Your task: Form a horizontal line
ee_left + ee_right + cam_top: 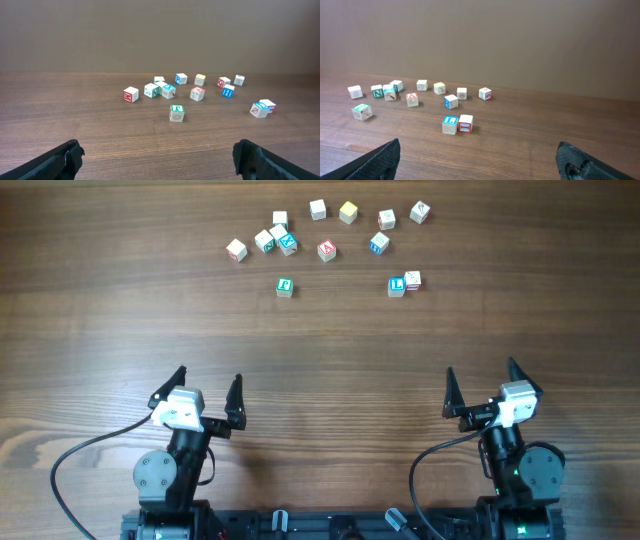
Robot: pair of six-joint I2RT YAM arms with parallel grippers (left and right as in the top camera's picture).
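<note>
Desk (320, 350): brown wood-grain top, matte, fine horizontal streaks; plain brown wall (160, 35) behind in wrist views. Alphabet cubes (327, 250): small pale wooden blocks, square-edged, faces printed green, blue, red; scattered loosely across far half of desk, not yet lined up. Blue L cube (397, 285) touches red-faced cube (412, 279); green-topped cube (285, 286) stands alone. Left fingers (236, 400), right fingers (451, 392): black, tapered, spread wide, grasping nothing, at near edge.

Blue "L" legible on top face of L cube (450, 124), right half of table (530, 145). Green "N" on N cube (377, 92), left half. Some remaining cube letters unreadable.
</note>
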